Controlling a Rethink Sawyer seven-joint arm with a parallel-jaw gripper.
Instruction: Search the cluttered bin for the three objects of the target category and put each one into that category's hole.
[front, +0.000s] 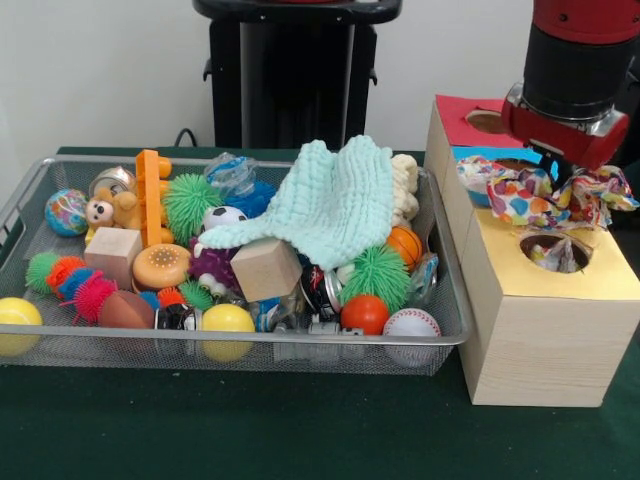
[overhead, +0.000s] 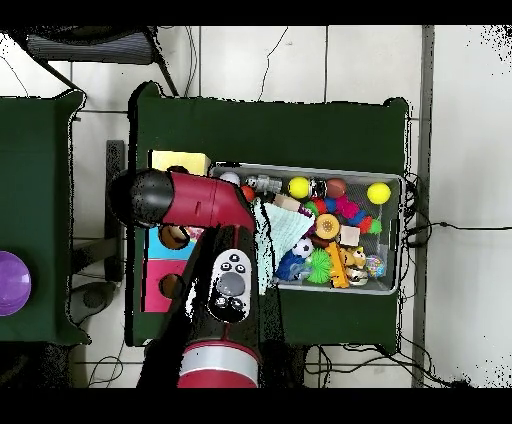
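My gripper (front: 572, 185) hangs under the red and black arm at the right, over the pale wooden box (front: 530, 340). It is shut on a bunched polka-dot cloth (front: 525, 195), which spreads over the blue top (front: 490, 155) and sticks out past the box's right side. Just below is the round hole (front: 557, 250) in the yellow top (front: 600, 280), with dotted fabric showing inside it. The wire mesh bin (front: 30, 195) lies to the left, full of toys. In the overhead view the arm (overhead: 215, 215) hides the gripper and part of the box; a corner of the yellow top (overhead: 180, 160) shows.
A mint green waffle-knit cloth (front: 335, 200) drapes over the toys in the bin, among wooden cubes (front: 265, 268), balls and spiky toys. The red top (front: 460, 110) with its hole is at the box's far end. The black pedestal (front: 290, 70) stands behind the bin.
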